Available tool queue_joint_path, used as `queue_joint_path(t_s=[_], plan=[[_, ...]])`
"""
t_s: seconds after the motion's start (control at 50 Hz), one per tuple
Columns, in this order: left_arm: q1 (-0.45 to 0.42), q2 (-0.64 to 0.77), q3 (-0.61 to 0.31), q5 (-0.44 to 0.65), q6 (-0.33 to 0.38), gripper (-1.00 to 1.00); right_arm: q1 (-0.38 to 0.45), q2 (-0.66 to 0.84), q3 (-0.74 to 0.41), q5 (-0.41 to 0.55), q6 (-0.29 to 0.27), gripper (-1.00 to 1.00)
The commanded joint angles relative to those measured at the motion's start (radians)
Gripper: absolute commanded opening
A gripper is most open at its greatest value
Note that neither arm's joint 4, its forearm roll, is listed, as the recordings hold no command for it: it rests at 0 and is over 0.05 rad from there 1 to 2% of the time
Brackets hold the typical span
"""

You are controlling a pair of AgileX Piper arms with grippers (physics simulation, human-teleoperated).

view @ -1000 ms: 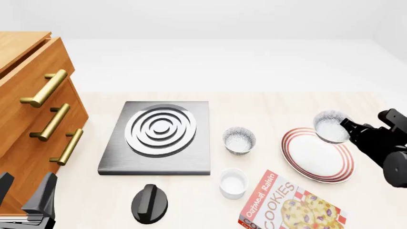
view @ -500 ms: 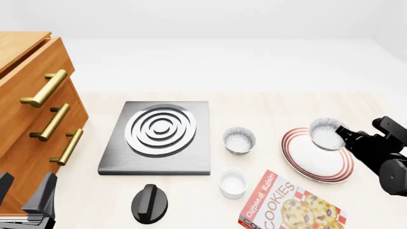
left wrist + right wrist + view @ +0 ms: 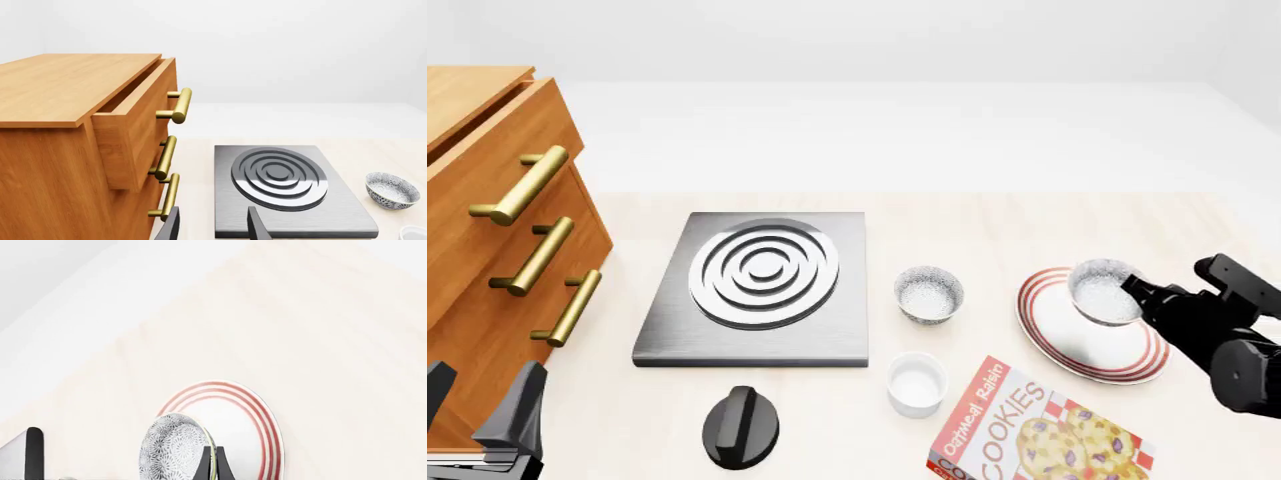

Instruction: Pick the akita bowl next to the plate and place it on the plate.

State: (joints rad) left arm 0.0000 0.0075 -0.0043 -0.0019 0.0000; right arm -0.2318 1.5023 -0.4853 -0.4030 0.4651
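Pick done: right gripper jaws pinch the akita bowl by its rim, held over the plate toward its 12 o'clock. Left: lower and release. Can't tell if the bowl touches the plate. Left gripper jaws spread, tips in view.

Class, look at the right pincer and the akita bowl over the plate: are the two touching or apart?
Touching. In the right wrist view the right pincer closes its dark fingers on the rim of the akita bowl, no gap showing; the front view shows the bowl at the pincer's tip above the plate.
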Motion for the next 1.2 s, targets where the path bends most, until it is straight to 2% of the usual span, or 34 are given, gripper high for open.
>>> queue_joint_path(t_s=[0.02,1.2], plan=[[0.0,0.0,0.0,0.0,0.0,1.0,0.004,0.024,-0.004,-0.018,-0.002,-1.0],[0.0,0.0,0.0,0.0,0.0,1.0,0.009,0.157,-0.016,-0.087,-0.017,-1.0]])
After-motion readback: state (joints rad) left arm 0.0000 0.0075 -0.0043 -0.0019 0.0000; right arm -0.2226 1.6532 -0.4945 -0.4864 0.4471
